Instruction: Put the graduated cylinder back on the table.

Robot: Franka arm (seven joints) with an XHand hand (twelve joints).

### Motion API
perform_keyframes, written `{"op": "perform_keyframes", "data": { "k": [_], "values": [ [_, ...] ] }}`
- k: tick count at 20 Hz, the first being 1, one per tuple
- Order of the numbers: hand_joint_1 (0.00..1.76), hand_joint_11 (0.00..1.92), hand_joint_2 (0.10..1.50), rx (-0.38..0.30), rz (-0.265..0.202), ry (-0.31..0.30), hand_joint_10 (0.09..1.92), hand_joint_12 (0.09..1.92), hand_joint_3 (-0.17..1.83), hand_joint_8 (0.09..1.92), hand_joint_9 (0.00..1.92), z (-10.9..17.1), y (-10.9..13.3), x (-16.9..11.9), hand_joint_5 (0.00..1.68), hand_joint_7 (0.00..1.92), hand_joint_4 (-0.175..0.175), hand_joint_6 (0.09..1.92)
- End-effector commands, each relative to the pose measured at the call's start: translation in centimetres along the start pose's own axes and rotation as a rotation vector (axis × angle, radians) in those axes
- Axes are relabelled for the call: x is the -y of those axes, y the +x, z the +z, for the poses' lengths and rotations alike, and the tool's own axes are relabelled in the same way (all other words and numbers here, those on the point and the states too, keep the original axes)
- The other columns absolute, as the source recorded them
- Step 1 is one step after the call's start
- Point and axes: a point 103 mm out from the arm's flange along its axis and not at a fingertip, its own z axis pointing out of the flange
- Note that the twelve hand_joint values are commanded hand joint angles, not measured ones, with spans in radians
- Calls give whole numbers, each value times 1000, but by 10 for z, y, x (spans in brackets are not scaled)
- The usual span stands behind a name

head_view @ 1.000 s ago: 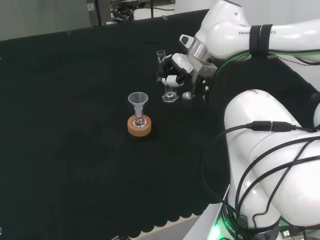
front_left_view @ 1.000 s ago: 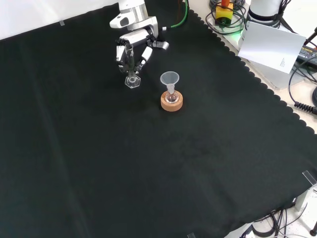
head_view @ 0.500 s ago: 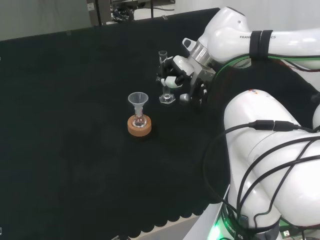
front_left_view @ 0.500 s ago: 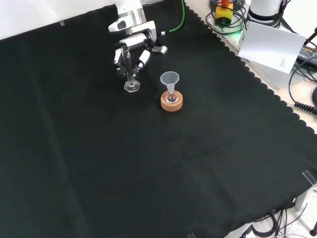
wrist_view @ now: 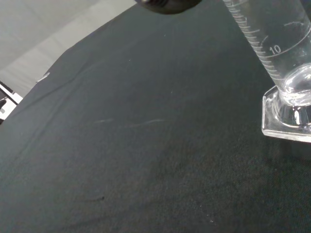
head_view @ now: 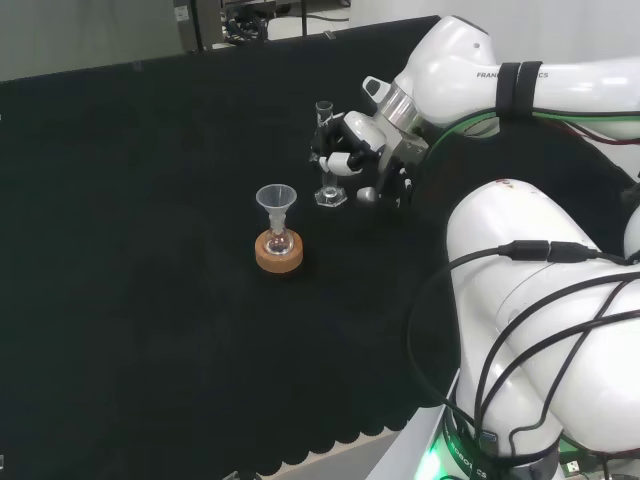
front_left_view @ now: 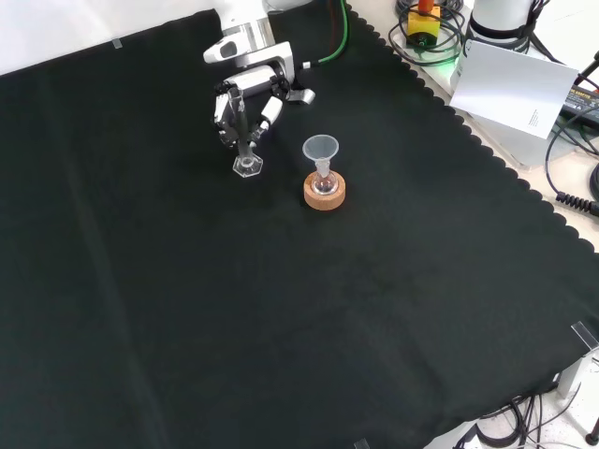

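You see a matt black cloth (front_left_view: 281,309), faintly creased. The graduated cylinder (wrist_view: 279,58) looks like clear, glossy glass or plastic with printed marks. The funnel (front_left_view: 321,150) is translucent; its ring stand (front_left_view: 324,195) looks like cork. The hand (front_left_view: 245,89) is smooth black and white plastic.

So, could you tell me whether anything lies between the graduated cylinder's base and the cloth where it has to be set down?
Nothing visible does. The hand holds the graduated cylinder upright, its base at bare black cloth. The funnel on its cork ring stands apart, to the right in the front view.
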Motion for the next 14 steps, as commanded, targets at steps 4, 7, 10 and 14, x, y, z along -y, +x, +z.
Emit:
{"op": "perform_keyframes", "data": {
  "k": [4, 7, 10, 14],
  "values": [
    [1132, 1048, 1170, -6, -2, 68, 87, 878, 7, 653, 1261, 3, -3, 3, 867, 868, -175, 1168],
    [1124, 1013, 1176, -16, -5, 77, 87, 917, 3, 670, 1242, 1, -4, 5, 855, 823, -166, 1182],
    [1148, 931, 1131, -29, -9, 88, 87, 963, -40, 658, 1200, 0, -5, 6, 802, 753, -83, 817],
    [1122, 809, 1123, -35, -17, 105, 87, 1043, -122, 650, 1131, -1, -4, 7, 753, 676, -59, 683]
  ]
}}
